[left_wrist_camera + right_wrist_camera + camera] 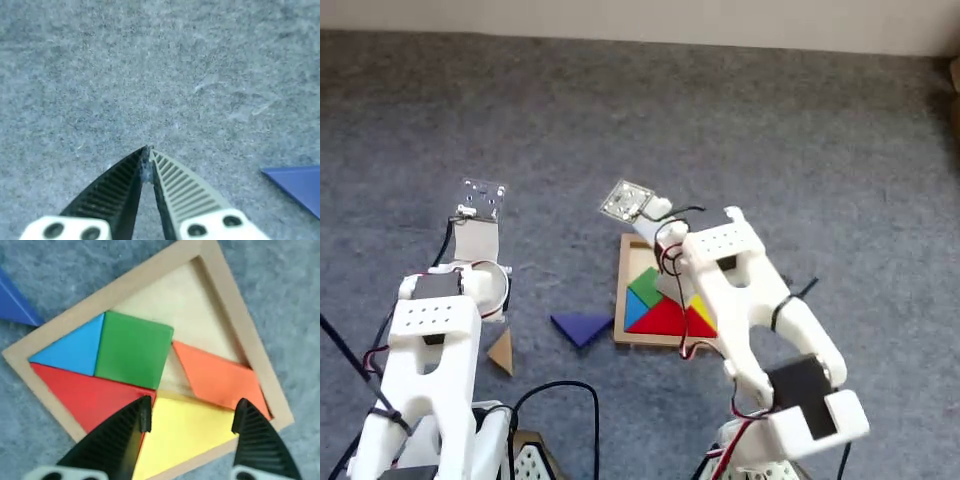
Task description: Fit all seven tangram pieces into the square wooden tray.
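The square wooden tray (620, 290) lies under the right arm. In it sit a green square (132, 350), a light blue triangle (72, 350), a red triangle (95, 397), a yellow triangle (185, 435) and an orange parallelogram (220, 377). Bare wood (165, 297) shows beside the green square. My right gripper (194, 415) hovers open over the yellow triangle, holding nothing. A dark blue triangle (580, 326) lies on the carpet just left of the tray, and a tan triangle (501, 352) lies by the left arm. My left gripper (146, 155) is shut and empty above bare carpet, with the dark blue triangle (300, 182) off to one side.
Grey carpet (770, 130) covers the whole work surface. Black cables (555, 395) loop near the arm bases at the front. Open carpet stretches behind and to the right of the tray.
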